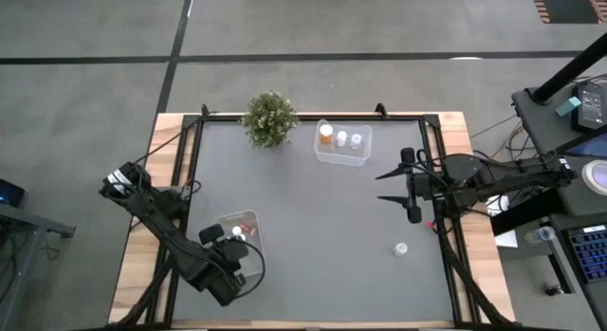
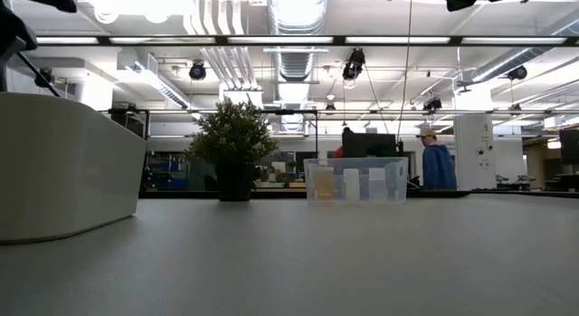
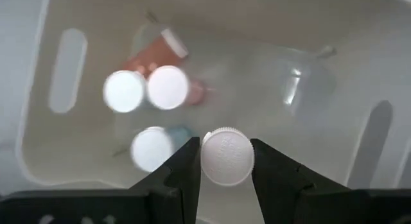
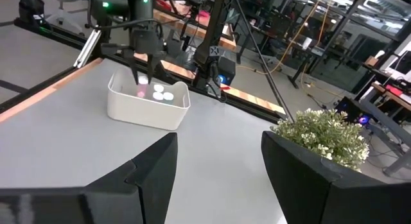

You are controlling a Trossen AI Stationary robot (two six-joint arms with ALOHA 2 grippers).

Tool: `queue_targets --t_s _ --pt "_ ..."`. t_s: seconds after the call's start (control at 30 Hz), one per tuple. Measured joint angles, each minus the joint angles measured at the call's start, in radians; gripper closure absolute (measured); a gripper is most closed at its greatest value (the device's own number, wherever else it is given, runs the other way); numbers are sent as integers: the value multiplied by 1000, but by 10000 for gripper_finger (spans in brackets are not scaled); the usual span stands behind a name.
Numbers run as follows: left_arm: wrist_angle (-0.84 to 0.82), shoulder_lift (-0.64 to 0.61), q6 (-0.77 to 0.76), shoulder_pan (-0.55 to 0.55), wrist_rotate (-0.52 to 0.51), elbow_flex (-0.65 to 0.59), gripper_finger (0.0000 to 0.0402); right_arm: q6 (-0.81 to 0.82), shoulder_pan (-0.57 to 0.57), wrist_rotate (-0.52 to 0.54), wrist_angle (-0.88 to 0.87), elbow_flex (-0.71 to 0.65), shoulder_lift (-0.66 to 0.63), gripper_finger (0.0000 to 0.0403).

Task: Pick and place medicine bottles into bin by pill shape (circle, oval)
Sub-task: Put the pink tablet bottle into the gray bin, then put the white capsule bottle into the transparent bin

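My left gripper (image 1: pixel 237 234) hovers over the clear bin (image 1: pixel 228 221) at the table's near left, shut on a white-capped medicine bottle (image 3: pixel 227 156). Several bottles lie in that bin below: an orange one (image 3: pixel 154 51), two white caps (image 3: pixel 146 89) and a pale blue one (image 3: pixel 154 147). A second clear bin (image 1: pixel 343 153) at the far middle holds three bottles, one of them orange (image 1: pixel 326 135). One white bottle (image 1: pixel 401 248) rests on the table at the near right. My right gripper (image 1: pixel 381 187) is open and empty at the right side. My left gripper pinches the bottle's white cap (image 3: pixel 207 161) between its two fingers, one on each side. The fingers come from above, pointing down into the bin. The bottle stands upright, cap up, lifted clear above the bottles in the bin.
A green bushy plant (image 1: pixel 270 118) in a dark pot stands at the far edge, left of the far bin. The table's middle is bare grey surface (image 1: pixel 322 227). A person in blue (image 2: pixel 437 164) stands in the room beyond the table.
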Motion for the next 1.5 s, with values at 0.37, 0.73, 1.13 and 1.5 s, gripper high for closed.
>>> queue_targets --t_s 0.37,0.73,1.13,1.5 --pt "99 0 0 1 6 -28 301 1 0 0 -4 0 0 184" --pt "103 0 -3 1 33 -57 280 -2 0 0 -4 0 0 184" --pt "97 0 -27 0 95 -72 240 1 0 0 -5 -2 0 184" --pt "94 -74 -26 1 155 -70 239 1 0 0 -4 -2 0 184"
